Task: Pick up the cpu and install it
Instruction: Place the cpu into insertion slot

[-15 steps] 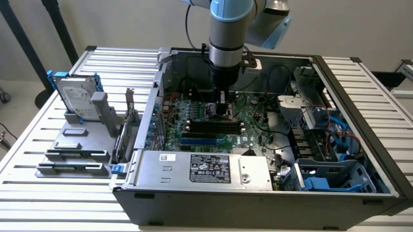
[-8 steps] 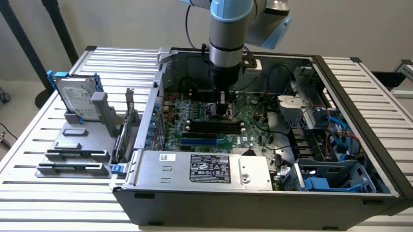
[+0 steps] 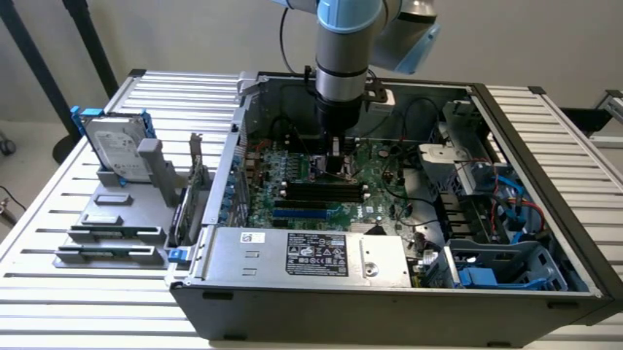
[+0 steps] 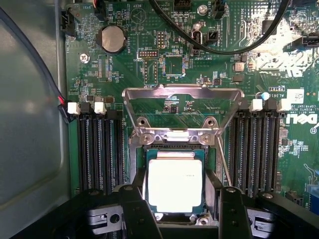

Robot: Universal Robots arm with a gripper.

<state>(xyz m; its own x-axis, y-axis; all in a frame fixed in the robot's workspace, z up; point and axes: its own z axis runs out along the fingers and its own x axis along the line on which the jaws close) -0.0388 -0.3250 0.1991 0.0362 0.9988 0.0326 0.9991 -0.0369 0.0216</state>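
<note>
So the black two-finger gripper [image 4: 175, 201] is down inside the open grey PC case [image 3: 545, 131], fingers spread either side of the shiny silver square cpu [image 4: 175, 185], which sits in the motherboard socket under the flipped-up metal retention bracket [image 4: 179, 107], presumably left up for access.

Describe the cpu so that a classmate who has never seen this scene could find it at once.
Start at the open computer case and look down at its green motherboard. Between the two banks of black memory slots lies the socket, its metal retention frame flipped up. The cpu is the flat square chip there, between the pincer fingers, the only plain shiny silver top among dark parts.
</note>
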